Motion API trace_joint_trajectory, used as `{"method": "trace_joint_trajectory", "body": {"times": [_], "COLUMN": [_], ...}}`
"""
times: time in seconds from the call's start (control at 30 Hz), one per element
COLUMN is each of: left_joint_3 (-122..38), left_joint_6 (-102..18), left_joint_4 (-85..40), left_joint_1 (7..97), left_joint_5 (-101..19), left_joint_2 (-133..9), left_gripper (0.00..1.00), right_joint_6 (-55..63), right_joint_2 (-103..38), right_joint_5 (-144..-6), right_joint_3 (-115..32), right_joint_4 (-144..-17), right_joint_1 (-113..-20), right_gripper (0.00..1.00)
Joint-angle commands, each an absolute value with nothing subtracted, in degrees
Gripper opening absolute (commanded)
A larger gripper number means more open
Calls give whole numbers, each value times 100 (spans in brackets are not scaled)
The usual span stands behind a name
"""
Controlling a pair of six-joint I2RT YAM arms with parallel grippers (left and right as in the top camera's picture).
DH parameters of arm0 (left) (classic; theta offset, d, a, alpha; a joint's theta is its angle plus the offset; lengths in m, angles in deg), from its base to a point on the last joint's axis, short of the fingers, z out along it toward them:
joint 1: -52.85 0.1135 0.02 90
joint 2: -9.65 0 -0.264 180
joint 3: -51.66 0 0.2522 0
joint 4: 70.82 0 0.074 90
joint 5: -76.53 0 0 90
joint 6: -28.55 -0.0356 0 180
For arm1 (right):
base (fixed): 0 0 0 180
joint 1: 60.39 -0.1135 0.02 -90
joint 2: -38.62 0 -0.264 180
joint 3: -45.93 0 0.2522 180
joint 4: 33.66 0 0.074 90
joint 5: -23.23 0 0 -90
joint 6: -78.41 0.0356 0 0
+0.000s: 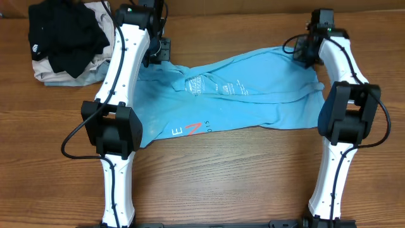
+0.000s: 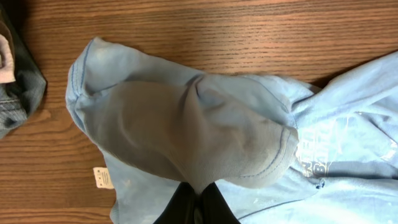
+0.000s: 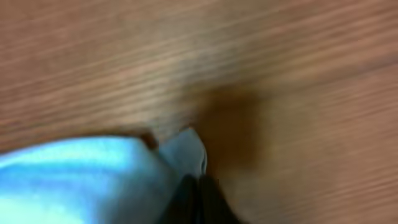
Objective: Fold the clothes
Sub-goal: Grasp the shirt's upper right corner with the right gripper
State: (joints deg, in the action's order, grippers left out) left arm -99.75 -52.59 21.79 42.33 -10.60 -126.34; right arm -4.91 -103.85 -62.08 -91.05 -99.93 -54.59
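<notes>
The clothes, a light sky-blue T-shirt [image 1: 240, 95] with white lettering and a small red mark, lie spread across the wooden table between both arms. My left gripper [image 1: 159, 52] is at the shirt's back left end. In the left wrist view it [image 2: 200, 202] is shut on a raised fold of the blue fabric [image 2: 186, 124], with a white tag [image 2: 102, 178] beside it. My right gripper [image 1: 302, 49] is at the back right end. The right wrist view is blurred, but the gripper [image 3: 199, 193] is shut on a corner of the shirt [image 3: 81, 174].
A black garment [image 1: 66, 35] lies on beige folded clothes [image 1: 57, 75] at the table's back left corner, close to the left arm. A dark garment edge [image 2: 15, 87] shows at the left of the left wrist view. Bare wood lies in front of the shirt.
</notes>
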Motion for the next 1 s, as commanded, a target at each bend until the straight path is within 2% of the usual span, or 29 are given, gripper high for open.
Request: {"method": "trace_joint_trajectory", "body": {"times": [0.0,0.13,0.17,0.2,0.23,0.3,0.57,0.97], "left_joint_3": [-10102,-10102,-10102,-10102,-10102,-10102,-10102,-10102], "left_joint_6": [-5331,-5326,-5326,-5326,-5326,-5326,-5329,-5329], "left_joint_4": [2146,2094,2096,2098,2105,2122,2157,2155], "left_joint_1": [4246,4347,4362,4381,4384,4384,4386,4384], "left_joint_5": [-981,-996,-1023,-1053,-1051,-1053,-1049,-1051], "left_joint_2": [-12599,-12599,-12599,-12599,-12599,-12599,-12599,-12599], "left_gripper": [4,4,4,4,4,4,4,4], "right_joint_6": [-414,-414,-414,-419,-419,-436,-609,-585], "right_joint_2": [-10405,-10405,-10405,-10422,-10436,-10479,-11015,-11098], "right_joint_5": [-6282,-6304,-6331,-6392,-6422,-6435,-6643,-6639], "right_joint_3": [-10106,-10381,-10381,-10377,-10375,-10348,-10311,-10007], "right_joint_4": [-10820,-10931,-10953,-10975,-10973,-10852,-9864,-10177], "right_joint_1": [-5485,-5485,-5485,-5485,-5485,-5485,-5502,-5502], "right_gripper": [4,4,8,25,34,45,49,54]}}
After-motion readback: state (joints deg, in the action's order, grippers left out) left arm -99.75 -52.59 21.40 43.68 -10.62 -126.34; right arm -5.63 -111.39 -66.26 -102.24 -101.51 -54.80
